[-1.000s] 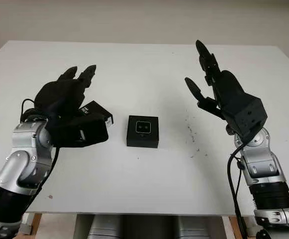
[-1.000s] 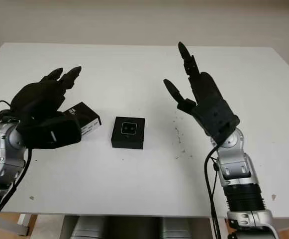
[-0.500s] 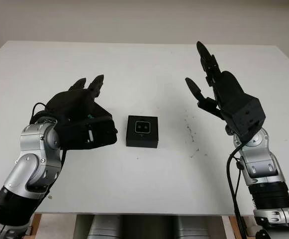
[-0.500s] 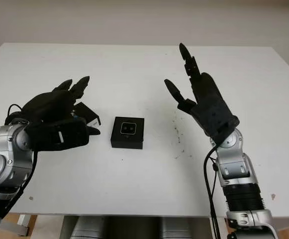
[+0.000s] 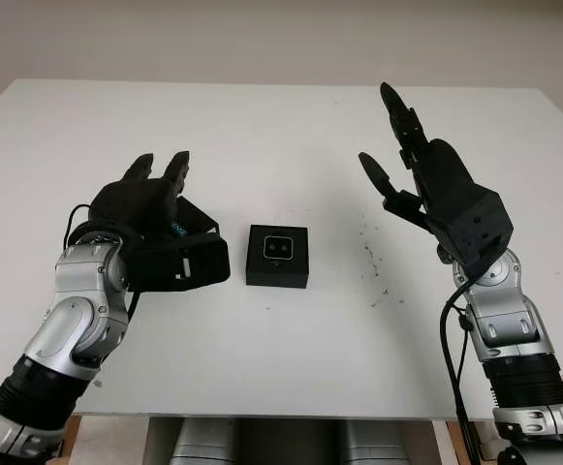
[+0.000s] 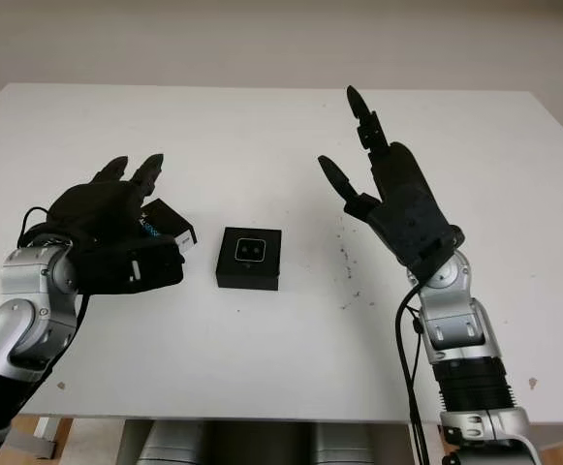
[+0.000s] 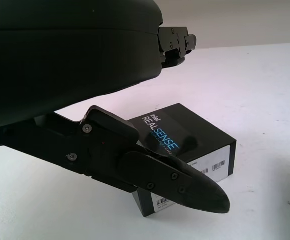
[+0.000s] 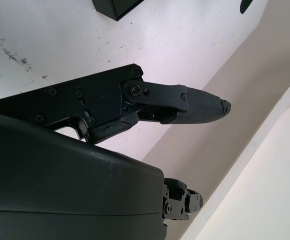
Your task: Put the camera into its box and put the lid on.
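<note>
The left hand [image 5: 155,208] hovers open over the lid [image 7: 184,150] on the counter [image 5: 281,126], holding nothing. The camera [image 5: 278,248] sits in its box [image 5: 278,258], just beside. A shallow grip could tip the lid or knock the box. The right hand [image 5: 426,189] is raised, open.

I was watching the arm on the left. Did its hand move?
Yes. The left hand came down a little and now covers more of the lid.
</note>
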